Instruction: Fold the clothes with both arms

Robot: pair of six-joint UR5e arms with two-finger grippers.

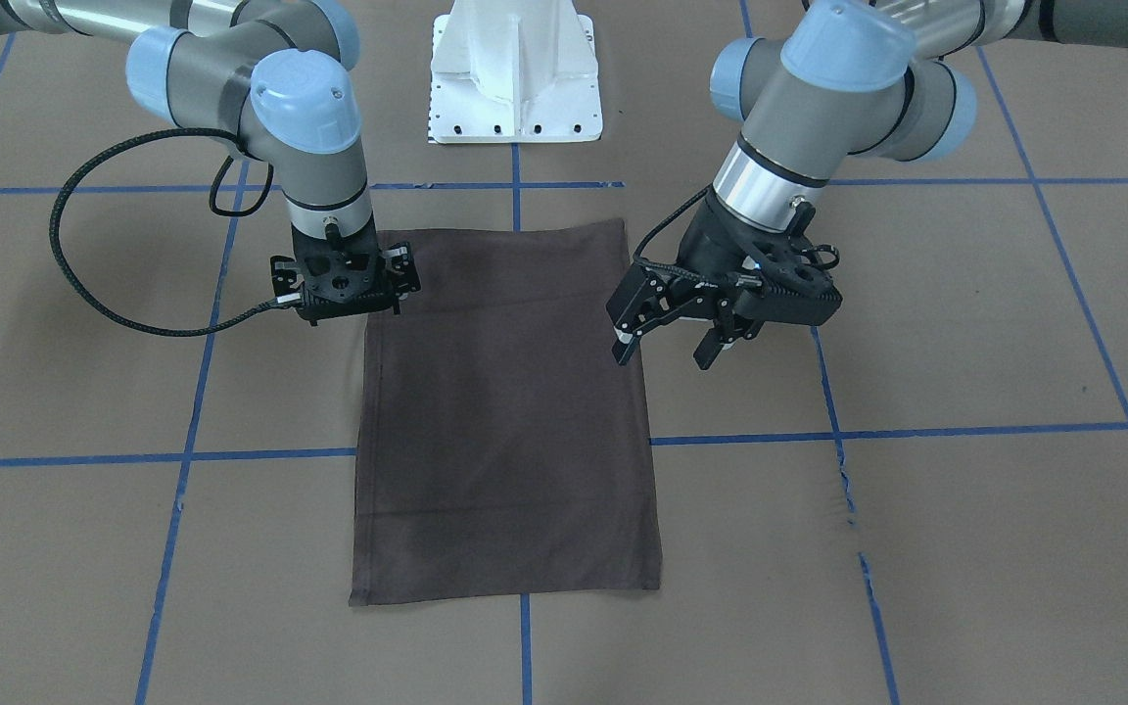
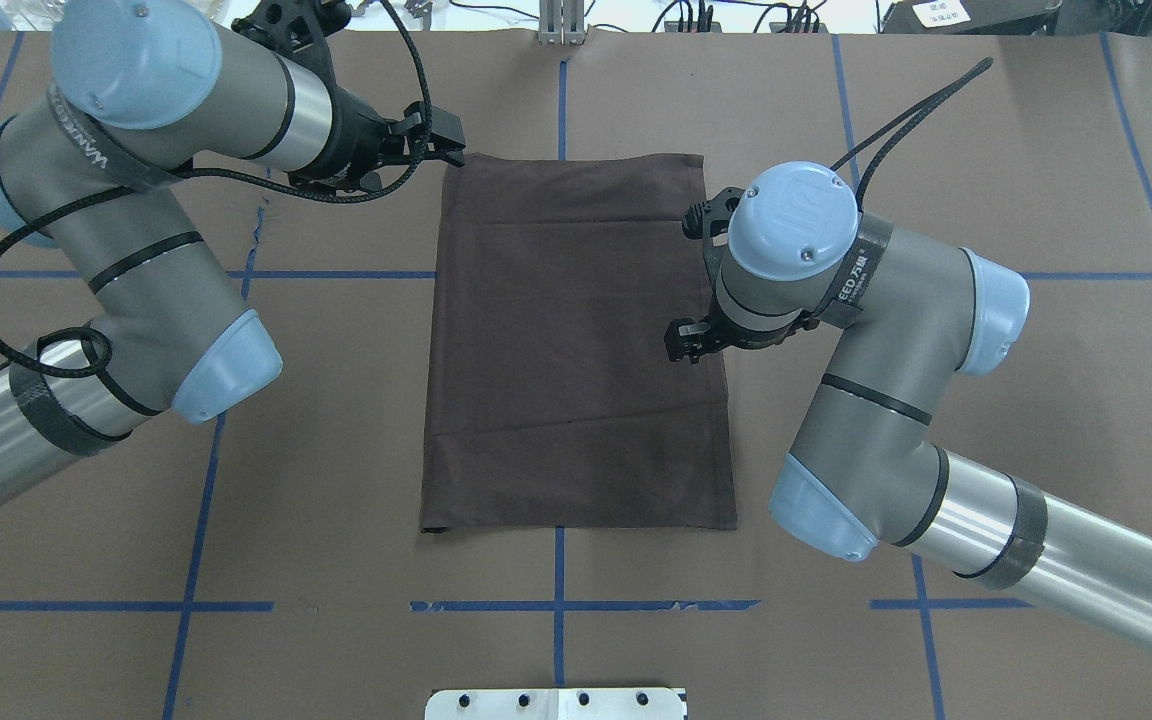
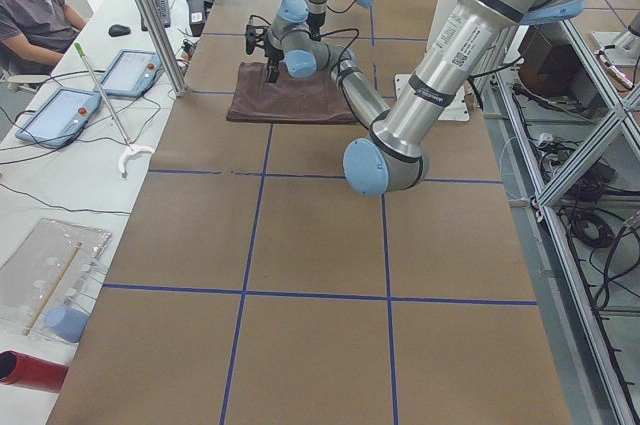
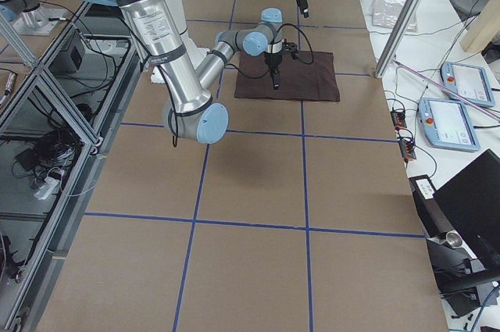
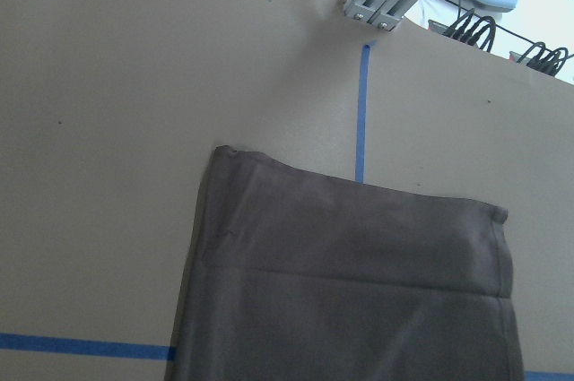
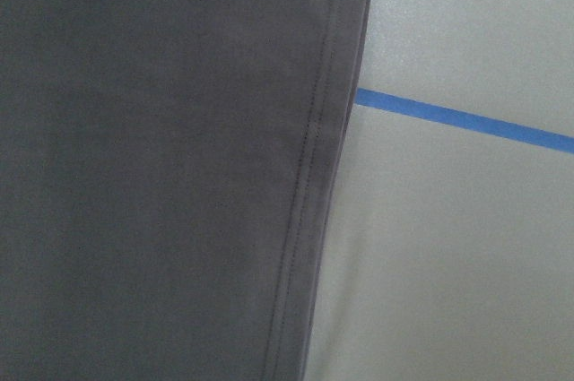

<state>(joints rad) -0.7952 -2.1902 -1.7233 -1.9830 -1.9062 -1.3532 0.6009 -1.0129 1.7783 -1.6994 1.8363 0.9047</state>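
The dark grey-brown T-shirt lies flat on the table, folded into a tall rectangle; its collar and lettering are hidden. My left gripper is open and empty. It hovers above the table beside the shirt's left edge, towards the far left corner in the overhead view. My right gripper points straight down over the shirt's right edge. It looks open and holds nothing. The right wrist view shows the hemmed edge close below. The left wrist view shows the shirt's far end.
The white pedestal stands at the robot's side of the table. Blue tape lines grid the brown table cover. Tablets, a metal frame post and a seated person are beyond the table's far edge.
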